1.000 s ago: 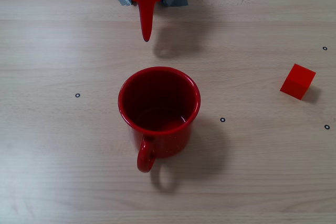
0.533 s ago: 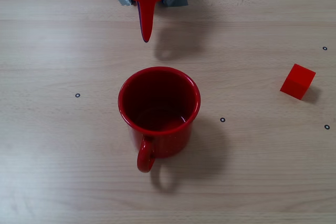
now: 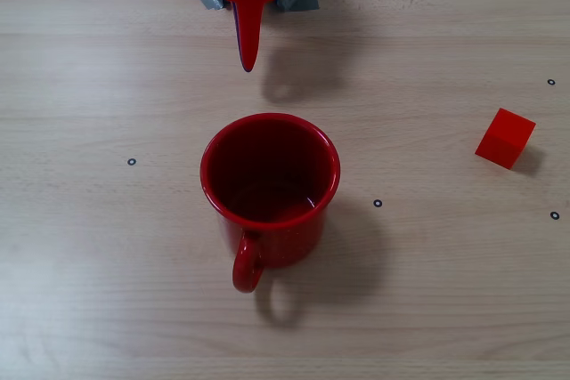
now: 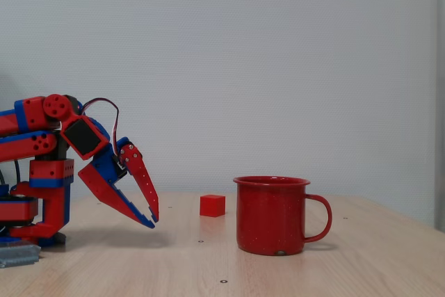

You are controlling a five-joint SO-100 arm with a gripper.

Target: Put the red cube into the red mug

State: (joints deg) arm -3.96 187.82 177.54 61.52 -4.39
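On the pale wooden table, the red cube sits far out toward the right edge of the overhead view, turned so its corners point along the board grain, well apart from both the red mug and the arm. The mug stands upright at the middle of the table, mouth open and empty, its loop handle toward the bottom of that view. The gripper hangs low above the table near the arm's base, tips pointing down; in the side view its fingers meet at the tips with only a thin wedge between them higher up, so it looks closed and holds nothing. The cube looks like a small solid plastic or printed block: probably light, rigid and in no danger of crushing, with smooth matte faces that should give fair friction. Its flat parallel sides are the natural place to pinch, low to mid height, but because it sits rotated the jaws would likely need to line up square to two opposite faces, or it may twist or squirt out. The mug's mouth is far wider than the cube, so a drop from above should be forgiving.
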